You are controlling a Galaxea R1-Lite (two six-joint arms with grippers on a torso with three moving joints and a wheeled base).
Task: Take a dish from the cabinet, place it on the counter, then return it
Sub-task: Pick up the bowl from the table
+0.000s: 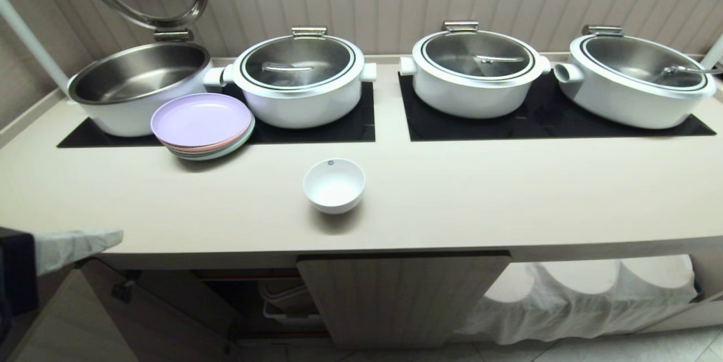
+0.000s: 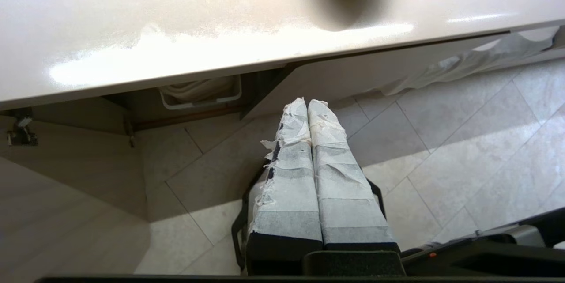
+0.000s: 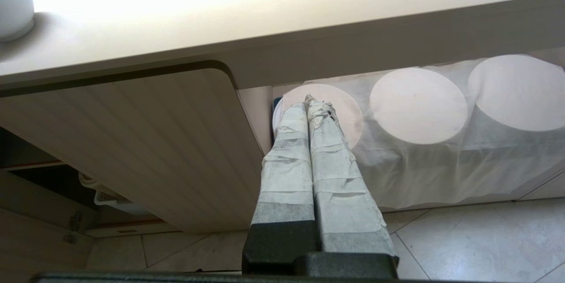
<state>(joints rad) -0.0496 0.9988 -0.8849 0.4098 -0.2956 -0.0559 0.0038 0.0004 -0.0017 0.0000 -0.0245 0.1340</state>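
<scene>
Bowl first: the small round white deep-sided dish [image 1: 334, 185] stands upright on the long smooth beige counter [image 1: 452, 198], near its front edge and about midway along what I can see, apart from everything else. Behind it to the left, a stack of flat pastel plates [image 1: 202, 125] with a lilac one on top overlaps the front edge of a black glass panel [image 1: 316, 127]. Four large white steel pots [image 1: 474, 74] line the counter's back edge — the leftmost has its lid raised.

My left gripper [image 2: 307, 103], fingers wrapped in white tape and pressed together on nothing, hangs at the counter's front edge over the tiled floor [image 2: 441, 164]. The low beige fluted cabinet [image 1: 395, 300] has its left door swung open. My right gripper [image 3: 314, 99] is likewise closed and empty, beside the shut fluted door.
</scene>
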